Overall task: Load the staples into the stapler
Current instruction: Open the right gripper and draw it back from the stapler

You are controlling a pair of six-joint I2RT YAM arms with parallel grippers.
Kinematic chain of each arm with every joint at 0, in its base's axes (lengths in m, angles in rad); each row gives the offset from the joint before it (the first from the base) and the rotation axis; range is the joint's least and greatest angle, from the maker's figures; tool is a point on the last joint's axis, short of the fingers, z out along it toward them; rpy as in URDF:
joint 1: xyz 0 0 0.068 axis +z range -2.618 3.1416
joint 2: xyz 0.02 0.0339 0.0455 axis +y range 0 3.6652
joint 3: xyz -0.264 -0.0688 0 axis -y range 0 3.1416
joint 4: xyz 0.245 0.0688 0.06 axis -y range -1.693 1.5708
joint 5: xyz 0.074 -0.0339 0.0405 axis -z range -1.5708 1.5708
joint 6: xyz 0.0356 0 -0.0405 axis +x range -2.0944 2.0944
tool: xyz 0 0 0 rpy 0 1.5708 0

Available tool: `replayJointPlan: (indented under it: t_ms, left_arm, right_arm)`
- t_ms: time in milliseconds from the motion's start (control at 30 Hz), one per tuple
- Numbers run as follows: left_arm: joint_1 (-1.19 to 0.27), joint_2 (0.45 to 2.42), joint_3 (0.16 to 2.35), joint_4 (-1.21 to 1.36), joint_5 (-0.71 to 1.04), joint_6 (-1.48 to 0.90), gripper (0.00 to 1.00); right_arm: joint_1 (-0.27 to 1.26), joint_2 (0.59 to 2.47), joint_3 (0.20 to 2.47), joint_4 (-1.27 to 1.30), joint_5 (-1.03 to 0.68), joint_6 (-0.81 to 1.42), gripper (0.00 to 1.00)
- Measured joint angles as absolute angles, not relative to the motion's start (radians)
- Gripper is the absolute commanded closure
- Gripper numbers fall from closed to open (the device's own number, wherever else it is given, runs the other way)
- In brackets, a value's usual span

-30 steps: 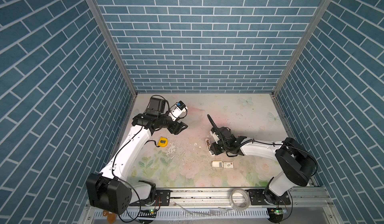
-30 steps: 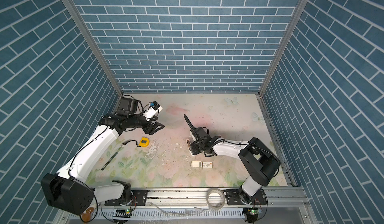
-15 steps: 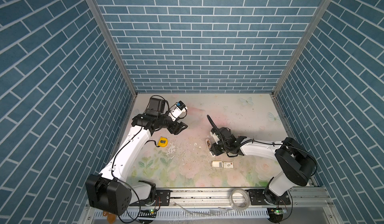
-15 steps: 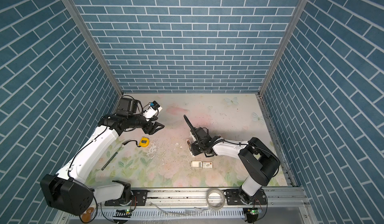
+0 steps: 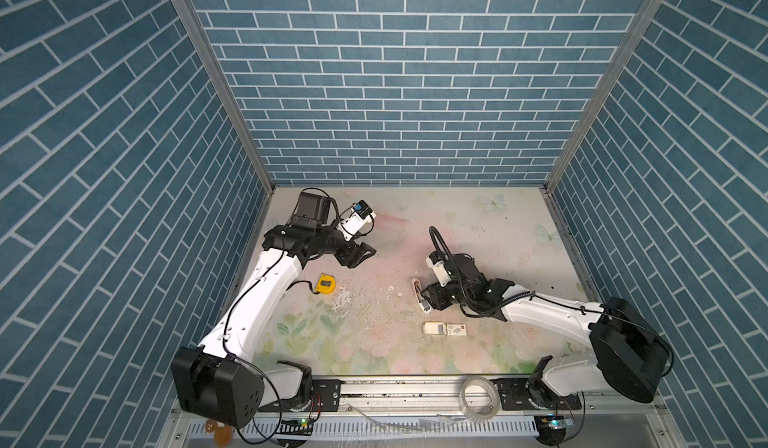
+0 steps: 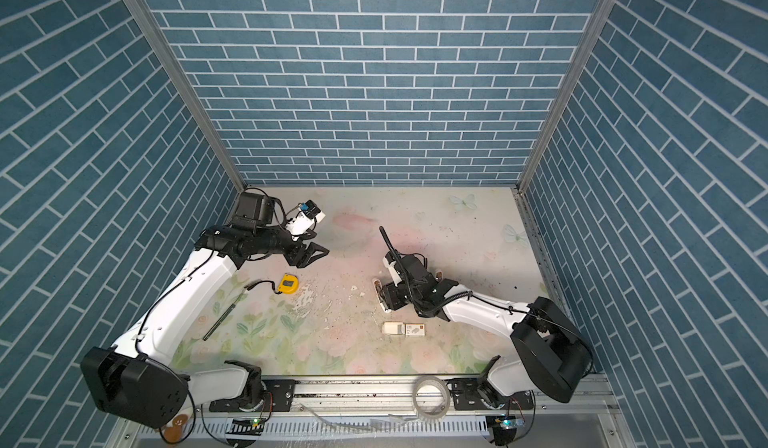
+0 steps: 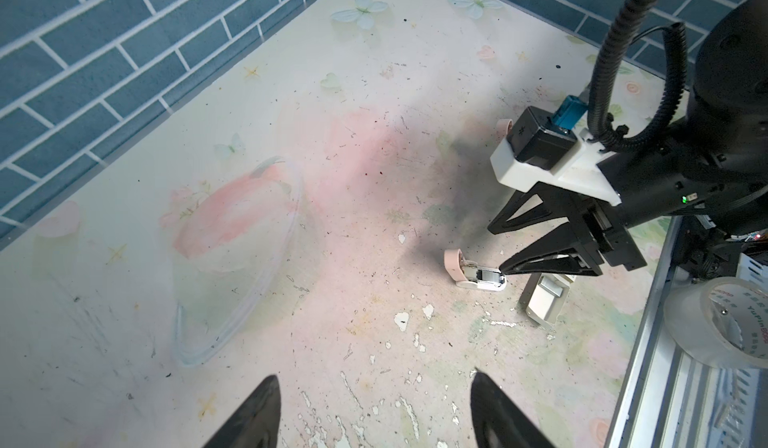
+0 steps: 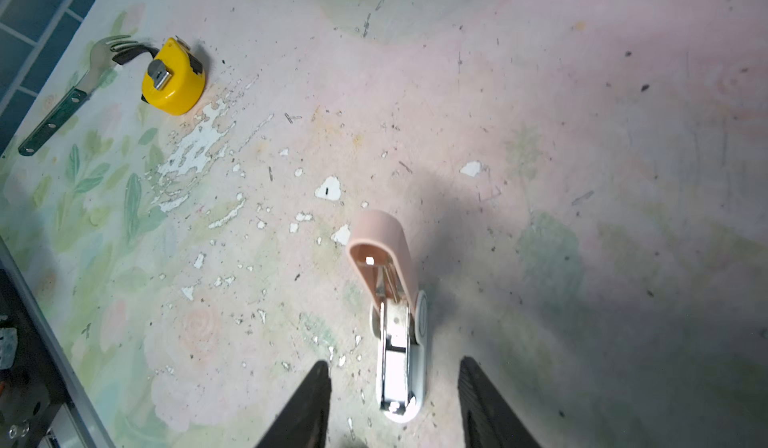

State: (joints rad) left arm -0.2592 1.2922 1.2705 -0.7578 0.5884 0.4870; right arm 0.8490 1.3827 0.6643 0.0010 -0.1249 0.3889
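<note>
A: Where is the stapler?
B: The small stapler with a white base and pink plastic lid [image 8: 399, 321] lies on the worn floral table [image 5: 415, 225]. Its lid is hinged up and the metal magazine is bared. I can't tell whether a strip sits inside.
A: And the staples?
B: Their white cardboard slide-out carton [image 5: 444, 328] lies near it, partly slid open.
A: And the grippers?
B: The right gripper [image 8: 395, 365] hovers above the stapler's base, fingers spread, touching nothing. The left gripper [image 7: 374, 377] hovers well apart, spread and empty. Loading and closing look to be left.
</note>
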Motion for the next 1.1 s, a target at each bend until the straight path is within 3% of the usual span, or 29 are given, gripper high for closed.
replayJointPlan:
  t_ms: [200,367,500,1100]
  left_arm:
    - [-0.259,1.320,1.285,-0.767,0.625,0.505,0.27]
    - [-0.259,1.328,1.285,-0.766,0.634,0.506,0.26]
    - [-0.259,1.328,1.279,-0.760,0.634,0.509,0.27]
    - [-0.260,1.328,1.256,-0.720,0.634,0.502,0.27]
  right_arm:
    - [0.885,1.369,0.587,0.017,-0.101,0.397,0.50]
    - [0.933,1.353,0.587,0.016,-0.070,0.424,0.67]
    - [0.941,1.341,0.587,0.018,-0.076,0.455,0.75]
    - [0.942,1.435,0.599,0.023,-0.161,0.529,0.77]
